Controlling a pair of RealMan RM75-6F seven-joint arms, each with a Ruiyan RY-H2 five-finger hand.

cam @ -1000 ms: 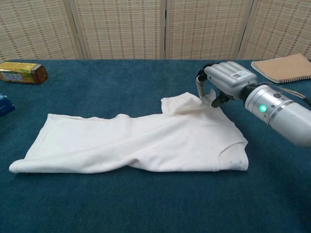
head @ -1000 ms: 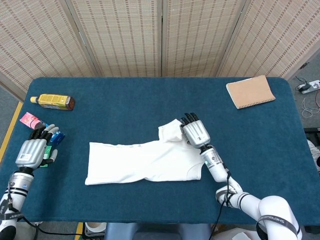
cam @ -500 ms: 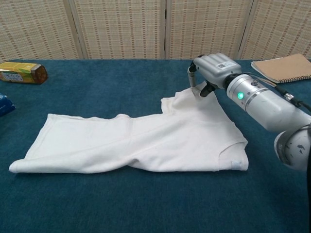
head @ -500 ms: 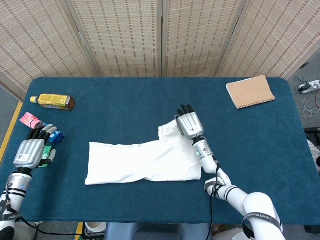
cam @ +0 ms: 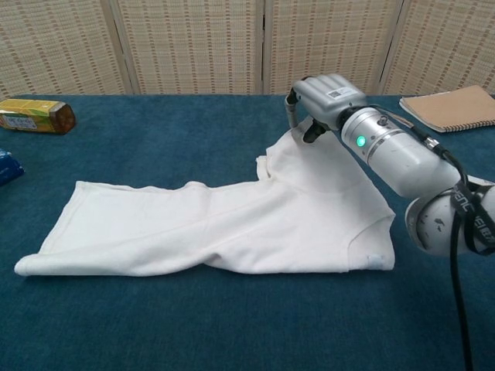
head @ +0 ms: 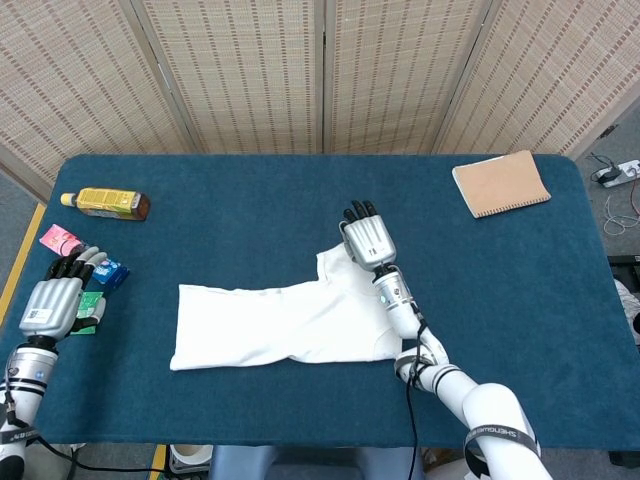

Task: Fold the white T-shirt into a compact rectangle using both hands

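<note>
1. The right robot hand (head: 366,240) sits at the far sleeve of the white T-shirt (head: 285,320), fingers curled down onto the cloth; whether any fabric is actually pinched cannot be told, since the fingertips are hidden in both views
2. Risk: a thin hold on the sleeve edge may slip when lifted, so the sleeve flops back instead of folding over
3. Risk: pulling with one hand alone may drag the whole shirt across the blue tabletop (head: 250,200) and wrinkle the fold
4. The left robot hand (head: 55,300) rests well apart at the tabletop's left edge, fingers loosely spread, holding nothing, near small coloured packets (head: 85,270)
5. The T-shirt lies mid-tabletop, already folded into a long band, flat, with one sleeve jutting out at the far right
6. A bottle (head: 105,203) and a notebook (head: 500,183) lie well away
</note>
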